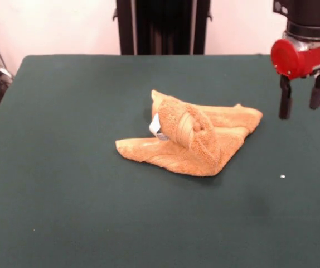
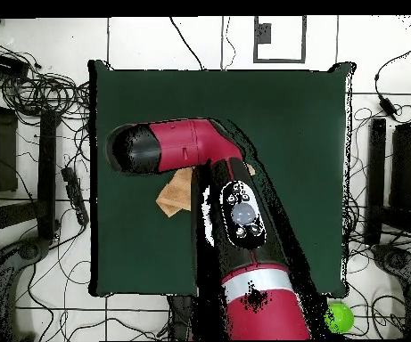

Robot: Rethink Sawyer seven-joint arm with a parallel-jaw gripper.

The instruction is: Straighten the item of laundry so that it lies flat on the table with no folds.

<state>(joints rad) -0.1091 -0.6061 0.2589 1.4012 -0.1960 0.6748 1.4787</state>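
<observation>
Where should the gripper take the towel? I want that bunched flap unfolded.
Probably the rolled flap heaped on top of the towel, beside the white tag. It stands highest, so come straight down and pinch it. The open gripper hangs beyond the towel's end, over bare table.

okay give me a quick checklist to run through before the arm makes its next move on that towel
1. Towel flat: not ok, bunched with a fold rolled over the top.
2. Gripper open: ok, fingers apart.
3. Gripper empty: ok, nothing held.
4. Gripper clear of towel: ok, it hangs beside the towel's edge, apart from it.
5. Table room for spreading: ok, green cloth shows all round.
6. Towel from overhead: cannot tell, the arm covers most.
</observation>
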